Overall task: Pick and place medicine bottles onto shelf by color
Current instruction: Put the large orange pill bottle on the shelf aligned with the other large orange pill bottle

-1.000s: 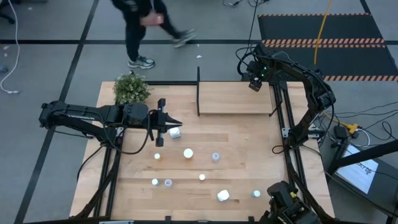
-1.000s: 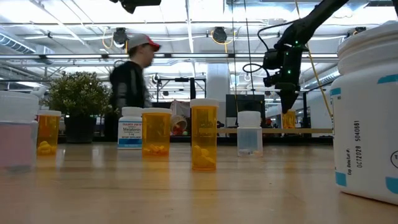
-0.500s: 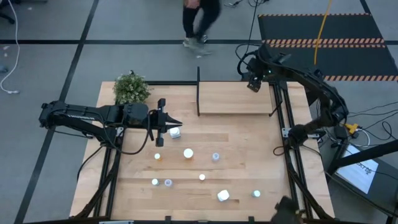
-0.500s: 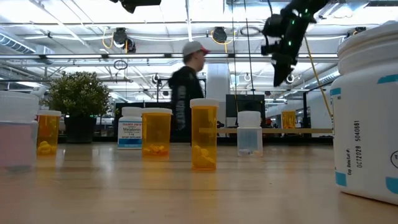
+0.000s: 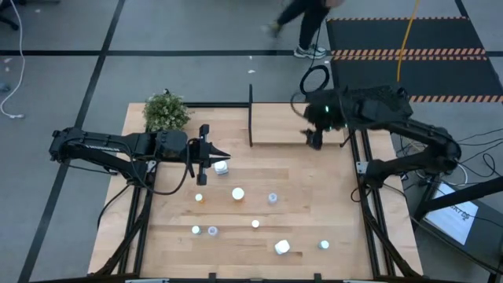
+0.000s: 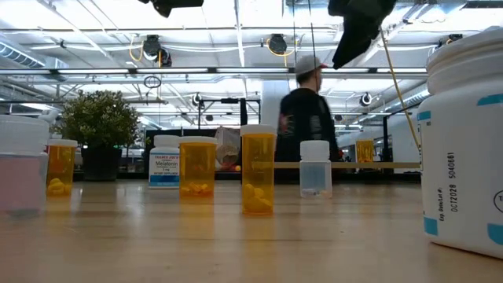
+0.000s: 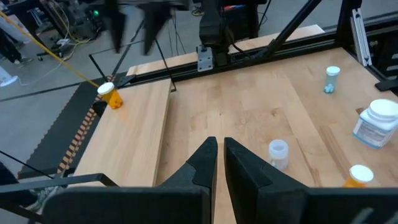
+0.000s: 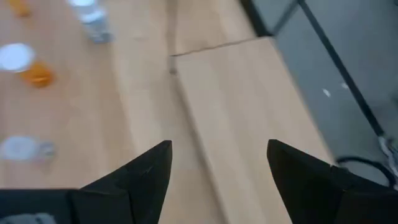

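Orange bottle (image 7: 109, 96) on shelf (image 7: 134, 134)

You had nine medicine bottles (image 5: 237, 193) standing on the counter (image 5: 314, 189), one orange bottle (image 7: 109, 96) on the shelf (image 5: 283, 126), one plant (image 5: 166, 112), and one person (image 5: 302, 16) beyond.

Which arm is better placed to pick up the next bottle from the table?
Left, probably: the left gripper hovers right beside the white bottle, fingers shut. The right gripper is open but over the shelf, farther from the bottles.
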Motion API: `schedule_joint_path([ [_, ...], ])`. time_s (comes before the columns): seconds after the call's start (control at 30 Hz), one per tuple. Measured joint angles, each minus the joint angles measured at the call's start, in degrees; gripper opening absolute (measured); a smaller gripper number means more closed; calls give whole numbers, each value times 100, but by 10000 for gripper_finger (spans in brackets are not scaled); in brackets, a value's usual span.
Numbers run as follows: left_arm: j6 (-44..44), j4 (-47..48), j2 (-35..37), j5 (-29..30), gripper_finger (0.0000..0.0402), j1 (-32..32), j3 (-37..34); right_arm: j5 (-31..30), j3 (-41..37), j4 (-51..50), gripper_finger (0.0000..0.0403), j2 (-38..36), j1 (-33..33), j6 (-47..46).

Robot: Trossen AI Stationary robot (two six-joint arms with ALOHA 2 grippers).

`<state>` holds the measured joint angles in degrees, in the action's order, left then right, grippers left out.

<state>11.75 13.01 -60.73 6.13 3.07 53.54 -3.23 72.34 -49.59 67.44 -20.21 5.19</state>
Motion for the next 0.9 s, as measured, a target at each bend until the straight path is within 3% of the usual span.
schedule_joint_path([
  [0.2, -29, 1, 0, 0, 33, 0, 0, -587, -1091, 905, 246, -528, 1099, -565],
  [0.57, -636, 32, -2, -2, 36, 140, 0, -594, -2582, 2722, 222, -715, 2240, -918],
  [0.73, -1125, 277, -55, 28, 72, 685, 1, -592, -2824, 3254, 212, -716, 2313, -625],
  [0.9, -1794, 662, -413, 637, 132, 1391, 4, -579, -2838, 3203, 210, -713, 2313, -762],
])
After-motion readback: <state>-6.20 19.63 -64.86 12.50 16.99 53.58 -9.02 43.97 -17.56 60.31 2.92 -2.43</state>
